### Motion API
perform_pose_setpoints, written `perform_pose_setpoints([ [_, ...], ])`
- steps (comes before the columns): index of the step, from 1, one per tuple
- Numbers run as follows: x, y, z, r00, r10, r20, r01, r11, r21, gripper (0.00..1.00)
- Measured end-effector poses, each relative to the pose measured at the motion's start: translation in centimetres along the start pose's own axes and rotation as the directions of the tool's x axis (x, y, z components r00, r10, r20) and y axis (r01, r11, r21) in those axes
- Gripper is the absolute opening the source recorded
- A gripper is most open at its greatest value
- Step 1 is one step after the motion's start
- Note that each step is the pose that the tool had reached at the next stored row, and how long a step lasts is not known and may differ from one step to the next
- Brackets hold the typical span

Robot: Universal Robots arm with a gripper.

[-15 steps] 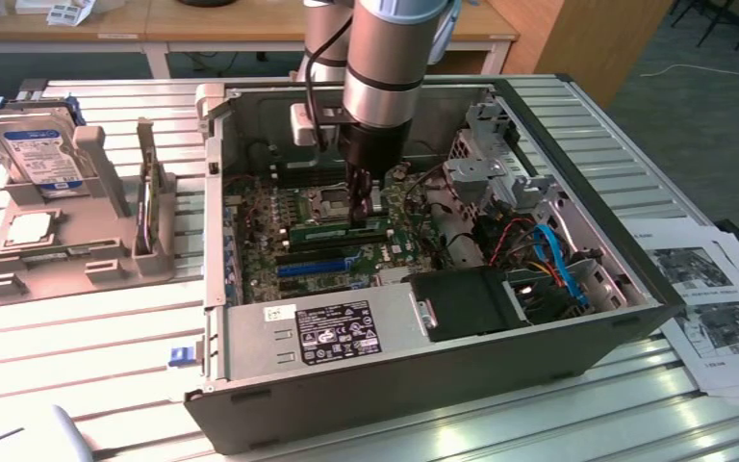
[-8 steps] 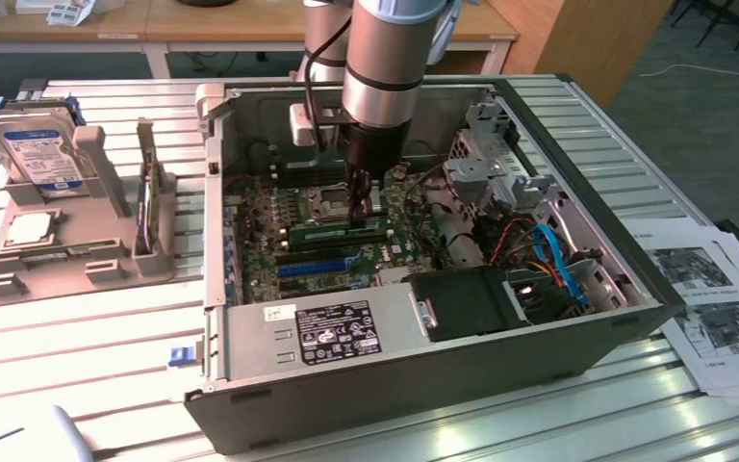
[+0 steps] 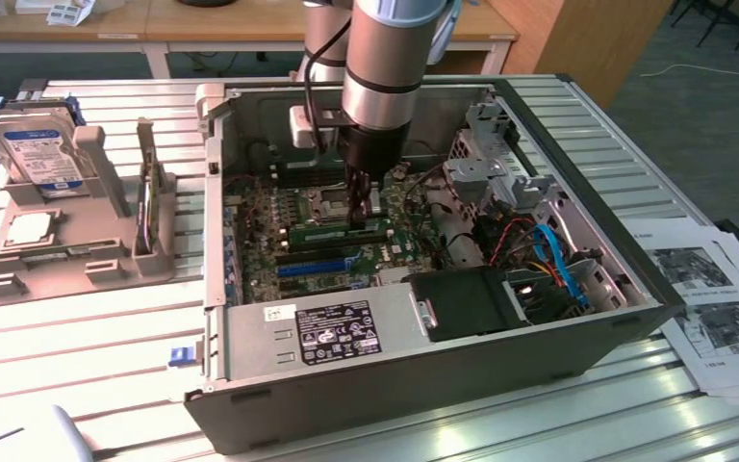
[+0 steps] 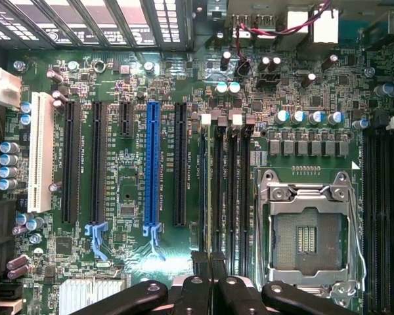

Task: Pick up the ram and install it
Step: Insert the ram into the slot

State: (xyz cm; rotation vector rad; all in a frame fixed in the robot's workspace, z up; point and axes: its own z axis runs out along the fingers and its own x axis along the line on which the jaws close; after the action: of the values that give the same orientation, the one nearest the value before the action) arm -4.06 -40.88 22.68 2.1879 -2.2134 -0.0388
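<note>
Arm is down inside the open PC case (image 3: 562, 356). The gripper (image 3: 369, 219) sits low over the motherboard (image 3: 267, 231), beside the CPU socket (image 4: 308, 236). Jaws are pinched nearly closed, and I read them as clamped on the thin faces of the ram (image 3: 331, 232). The ram is a green stick standing on edge directly under the fingertips, not lying flat.

Key relation: the ram's long axis runs toward the exterior view's left and right from the jaws, so the grip is near mid-stick, not at an end. In the wrist view the black memory slots (image 4: 231, 184) run straight away from the fingers (image 4: 200, 279), so stick and slots look parallel. I can't tell if the lower edge is in a slot or just above it.

The blue slot (image 4: 152, 164) is well off to the side. A hard drive (image 3: 38, 154) sits in a holder outside the case, at the exterior view's left.
</note>
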Motion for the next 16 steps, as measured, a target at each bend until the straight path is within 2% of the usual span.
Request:
perform_pose_setpoints([
  [14,0.0,0.0,0.17,1.0,0.0,0.0003,0.0,1.0,-0.0003,0.12],
  [15,0.0,0.0,0.17,1.0,0.0,0.0003,0.0,1.0,-0.0001,0.13],
  [16,0.0,-0.01,0.17,1.0,0.0,0.0001,0.0,1.0,0.0,0.18],
])
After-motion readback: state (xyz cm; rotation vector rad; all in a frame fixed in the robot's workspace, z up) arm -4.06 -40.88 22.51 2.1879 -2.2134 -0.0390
